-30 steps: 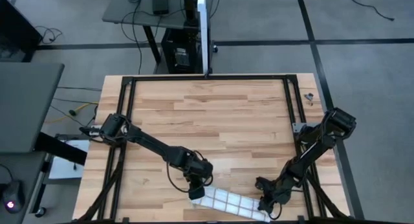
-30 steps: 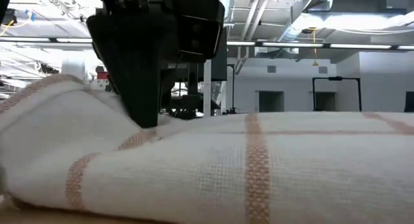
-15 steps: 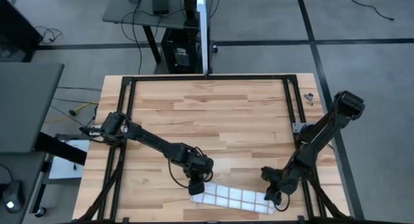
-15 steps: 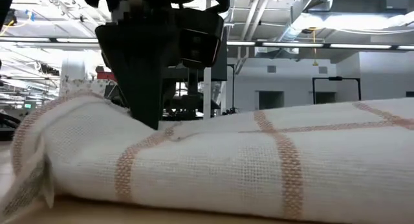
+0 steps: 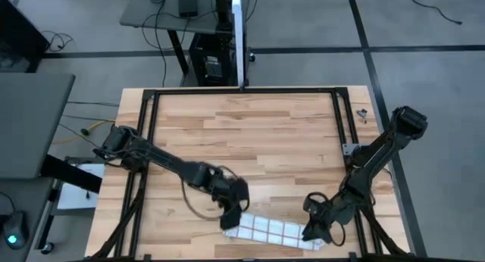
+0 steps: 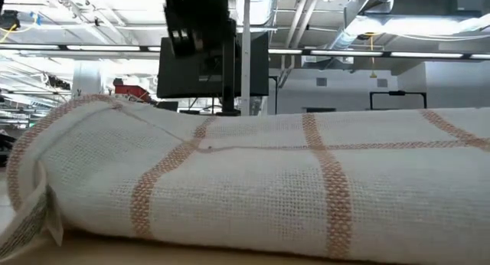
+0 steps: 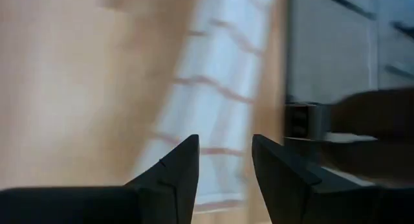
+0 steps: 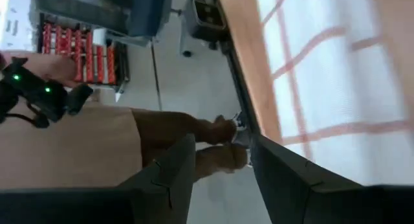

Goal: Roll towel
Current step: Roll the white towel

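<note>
"Rolling looks nearly done: the thin white cloth towel with reddish-brown grid lines (image 5: pixel 267 232) lies as a long roll at the table's near edge."

"Left gripper (image 5: pixel 232 217) and right gripper (image 5: pixel 314 230), one above each end, fingers apart, empty?"

"Yes. Press both ends evenly so it doesn't unroll."

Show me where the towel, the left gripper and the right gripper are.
towel (image 5: pixel 265 232): high view, middle of the rolled cloth.
left gripper (image 7: pixel 224 160): left wrist view, gap between its open fingers.
right gripper (image 8: pixel 222 160): right wrist view, gap between its open fingers.
</note>
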Robot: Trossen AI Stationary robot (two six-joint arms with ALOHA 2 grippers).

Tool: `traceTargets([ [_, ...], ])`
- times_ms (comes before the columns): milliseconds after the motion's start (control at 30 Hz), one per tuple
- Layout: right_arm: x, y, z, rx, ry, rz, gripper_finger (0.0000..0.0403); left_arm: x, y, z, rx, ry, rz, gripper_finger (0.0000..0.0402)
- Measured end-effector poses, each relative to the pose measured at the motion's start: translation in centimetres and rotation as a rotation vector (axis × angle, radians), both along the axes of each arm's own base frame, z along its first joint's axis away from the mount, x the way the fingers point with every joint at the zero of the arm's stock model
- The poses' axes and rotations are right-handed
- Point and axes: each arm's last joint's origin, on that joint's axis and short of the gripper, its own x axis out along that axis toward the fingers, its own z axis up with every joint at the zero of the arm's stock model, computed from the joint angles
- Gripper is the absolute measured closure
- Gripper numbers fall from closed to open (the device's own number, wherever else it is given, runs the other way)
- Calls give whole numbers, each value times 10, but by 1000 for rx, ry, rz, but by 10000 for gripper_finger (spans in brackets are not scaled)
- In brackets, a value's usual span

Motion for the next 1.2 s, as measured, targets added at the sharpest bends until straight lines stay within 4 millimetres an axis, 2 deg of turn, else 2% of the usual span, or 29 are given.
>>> traceTargets([
  [100, 0, 12, -16, -7, 73, 80, 260, -1, -24, -11, -6, -18, -58, 277],
  [133, -1, 15, -21, -14, 97, 104, 260, -1, -30, -21, 3, 8, -64, 277],
  [267, 0, 15, -38, -70, 167, 136, 260, 5, -37, -57, 35, 95, -37, 277],
  [367, 2, 8, -46, -133, 222, 170, 260, 10, -35, -73, 48, 142, -11, 277],
  [467, 5, -3, -52, -206, 280, 191, 260, 11, -28, -81, 97, 179, 25, 277],
  [733, 27, -36, -54, -285, 278, 242, 260, 8, 5, -88, 252, 308, 59, 277],
  [900, 38, -67, -56, -327, 329, 277, 260, 11, 22, -89, 260, 355, 88, 277],
  [1200, 43, -129, -42, -442, 346, 229, 260, 11, 46, -85, 300, 405, 98, 277],
])
